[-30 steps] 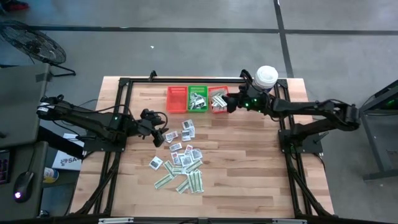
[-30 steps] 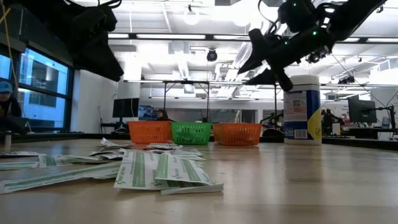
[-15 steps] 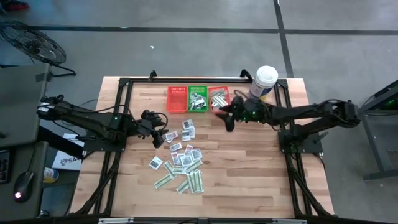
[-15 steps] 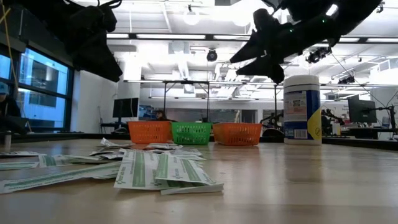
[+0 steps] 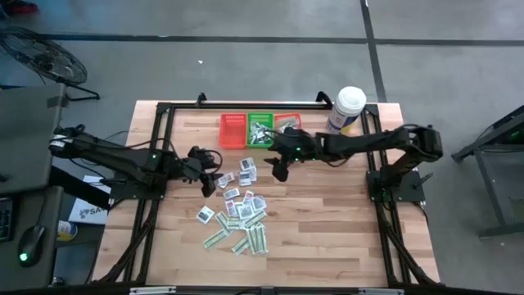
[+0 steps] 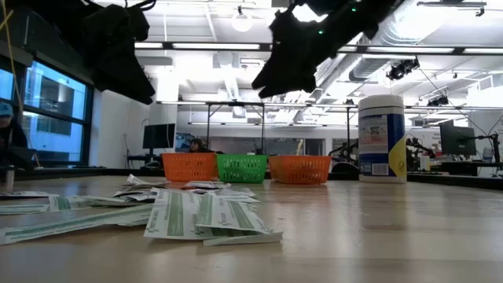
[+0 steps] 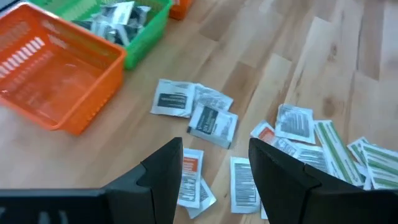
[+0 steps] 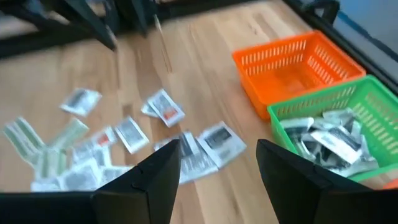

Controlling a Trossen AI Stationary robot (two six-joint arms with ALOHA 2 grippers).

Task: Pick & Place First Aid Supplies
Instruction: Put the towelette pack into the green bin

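Packets point(image 5: 241, 215) mid-table, wide bare wood toward edges.

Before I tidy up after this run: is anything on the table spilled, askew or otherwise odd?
Nothing looks damaged. The first aid packets lie in a loose, overlapping scatter on the bare wood, not in the baskets. The left red basket looks empty, while the green basket holds packets. The white tub stands upright.

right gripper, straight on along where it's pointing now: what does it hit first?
Probably the squarish white packets at the near edge of the scatter; the right gripper, jaws open and empty, aims down at them. Depth is unclear.
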